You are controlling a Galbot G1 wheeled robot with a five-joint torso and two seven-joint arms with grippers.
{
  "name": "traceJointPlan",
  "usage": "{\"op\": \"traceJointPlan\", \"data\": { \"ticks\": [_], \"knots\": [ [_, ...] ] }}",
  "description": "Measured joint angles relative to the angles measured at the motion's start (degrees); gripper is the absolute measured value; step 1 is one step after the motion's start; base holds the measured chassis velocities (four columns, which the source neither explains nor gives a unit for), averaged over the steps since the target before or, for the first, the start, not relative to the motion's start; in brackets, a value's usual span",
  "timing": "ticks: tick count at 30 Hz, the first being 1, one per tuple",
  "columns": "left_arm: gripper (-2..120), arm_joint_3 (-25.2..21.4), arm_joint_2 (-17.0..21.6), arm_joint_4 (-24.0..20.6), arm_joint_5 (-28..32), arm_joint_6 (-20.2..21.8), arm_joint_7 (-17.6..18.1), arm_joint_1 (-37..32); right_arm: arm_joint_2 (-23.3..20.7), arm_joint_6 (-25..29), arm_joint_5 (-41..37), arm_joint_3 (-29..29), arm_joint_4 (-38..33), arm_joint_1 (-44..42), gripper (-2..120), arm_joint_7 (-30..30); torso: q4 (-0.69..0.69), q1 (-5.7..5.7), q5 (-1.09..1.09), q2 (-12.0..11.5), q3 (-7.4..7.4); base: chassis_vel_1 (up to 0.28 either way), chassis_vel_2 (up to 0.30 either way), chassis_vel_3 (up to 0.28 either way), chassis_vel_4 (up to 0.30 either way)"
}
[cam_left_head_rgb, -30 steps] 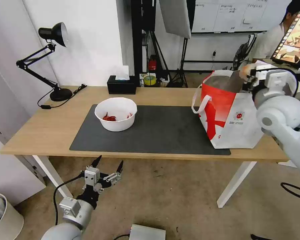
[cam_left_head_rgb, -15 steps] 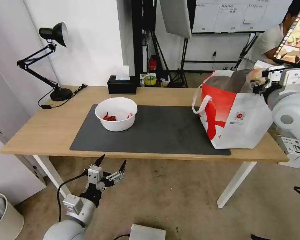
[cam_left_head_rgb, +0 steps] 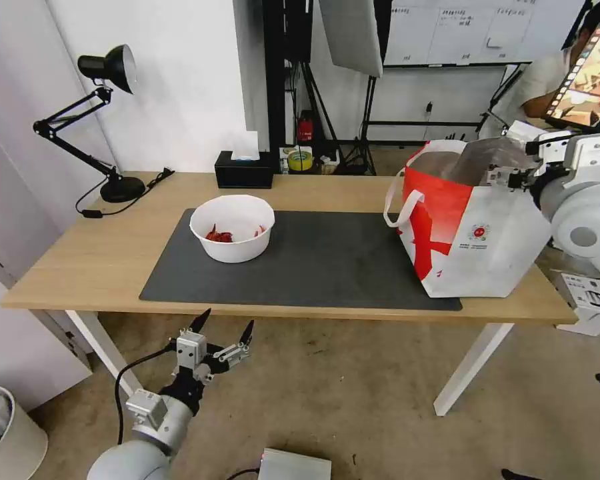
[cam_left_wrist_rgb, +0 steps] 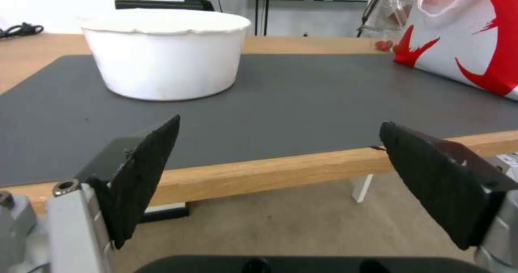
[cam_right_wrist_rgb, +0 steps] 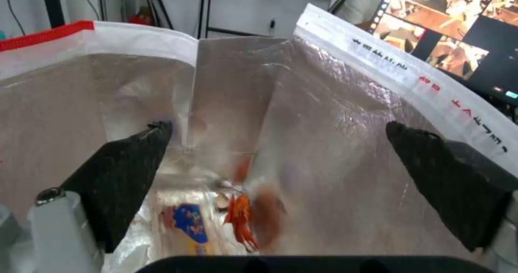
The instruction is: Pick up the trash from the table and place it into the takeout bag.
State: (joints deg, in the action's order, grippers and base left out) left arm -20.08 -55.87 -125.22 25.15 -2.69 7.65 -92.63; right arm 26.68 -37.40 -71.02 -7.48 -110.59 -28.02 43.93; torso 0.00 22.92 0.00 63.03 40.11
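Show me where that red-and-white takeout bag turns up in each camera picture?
Head view: takeout bag stands on the table's right end.
Left wrist view: its red-and-white side fills one corner.
Right wrist view: foil-lined inside, seen between open fingers.
Shared landmark: dark grey mat, head and left wrist views.

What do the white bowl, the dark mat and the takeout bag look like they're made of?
The white bowl looks like matte paper or pulp: dull walls and a slightly wavy rim. The dark mat seems soft felt or rubber, flat and without glare. The takeout bag looks like woven plastic fabric outside, with a crinkled, shiny silver foil lining inside.
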Motion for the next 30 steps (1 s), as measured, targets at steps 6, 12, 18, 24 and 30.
{"op": "traceJointPlan", "data": {
  "ticks": [6, 12, 18, 24, 30],
  "knots": [
    [100, -0.2, 0.2, -0.1, 0.1, 0.0, 0.0, 0.0, 0.4, 8.8, 0.5, -0.4, -0.4, -1.8, 100, -5.2, -0.01, 0.00, 0.00, 0.0, 0.00, 0.000, 0.000, 0.000, 0.000],
    [100, -0.5, 0.4, -0.3, 0.2, 0.0, 0.0, 0.1, 1.8, 28.7, 2.4, -0.8, -3.0, -7.1, 100, -23.5, 0.00, 0.00, 0.00, 0.0, 0.00, 0.000, 0.000, 0.000, 0.000],
    [100, -1.2, 0.0, -0.5, 0.3, 0.0, 0.0, -0.2, 2.4, 34.2, 2.6, -0.2, -5.9, -11.2, 100, -32.6, 0.00, 0.00, -0.01, 0.0, 0.00, 0.000, 0.000, 0.000, 0.000],
    [100, -2.9, -1.6, -1.0, -0.1, -0.1, 0.1, -2.0, 4.2, 36.9, 6.5, 0.4, -7.6, -19.5, 100, -40.6, 0.00, 0.00, -0.01, 0.0, 0.00, 0.000, 0.000, 0.000, 0.000],
    [100, -4.3, -2.7, -1.5, -0.7, -0.3, 0.1, -3.5, 6.8, 38.3, 12.3, -1.3, -8.8, -27.2, 100, -40.8, -0.01, 0.00, -0.01, 0.0, 0.00, 0.000, 0.000, 0.000, 0.000]
  ]
}}
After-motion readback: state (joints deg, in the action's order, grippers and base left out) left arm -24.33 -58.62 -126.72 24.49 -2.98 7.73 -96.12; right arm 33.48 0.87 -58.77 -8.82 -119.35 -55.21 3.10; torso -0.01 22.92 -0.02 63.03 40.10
